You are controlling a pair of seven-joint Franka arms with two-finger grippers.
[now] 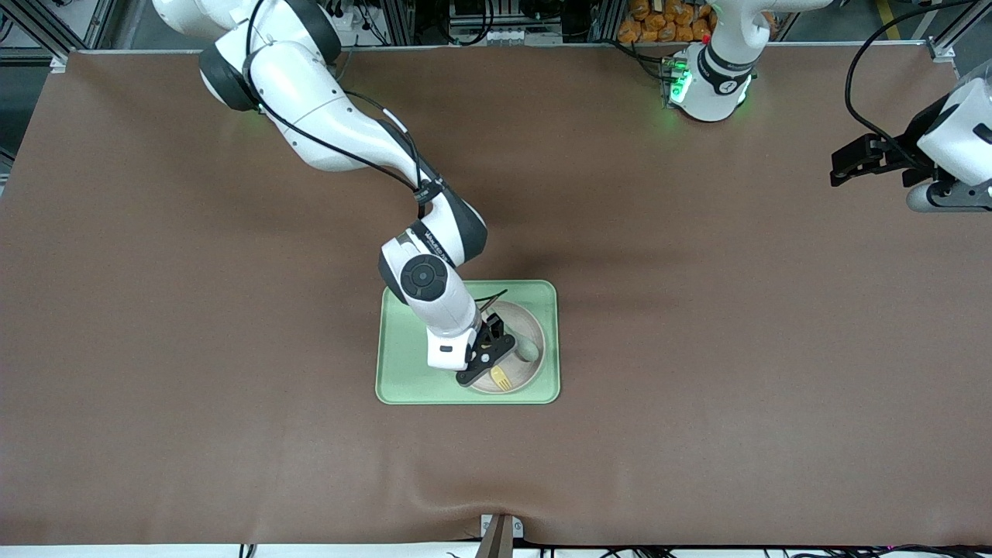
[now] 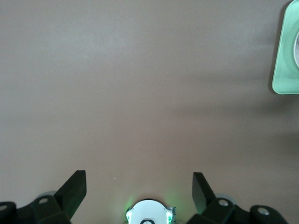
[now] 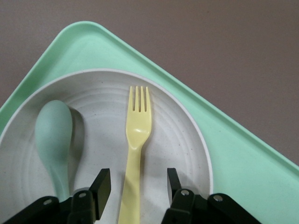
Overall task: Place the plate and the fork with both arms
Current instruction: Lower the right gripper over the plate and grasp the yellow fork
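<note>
The off-white plate lies in the light green tray at the table's middle. On the plate lie the pale yellow fork and a grey-green spoon. My right gripper hangs low over the plate, open, one finger on each side of the fork's handle without touching it. The right wrist view shows the fork between the open fingers, the spoon beside it and the plate. My left gripper waits, open and empty, over the bare table at the left arm's end.
The brown table cover spreads wide around the tray. The left wrist view shows the tray's corner far off and the left arm's green-lit base. A clamp sits at the table's near edge.
</note>
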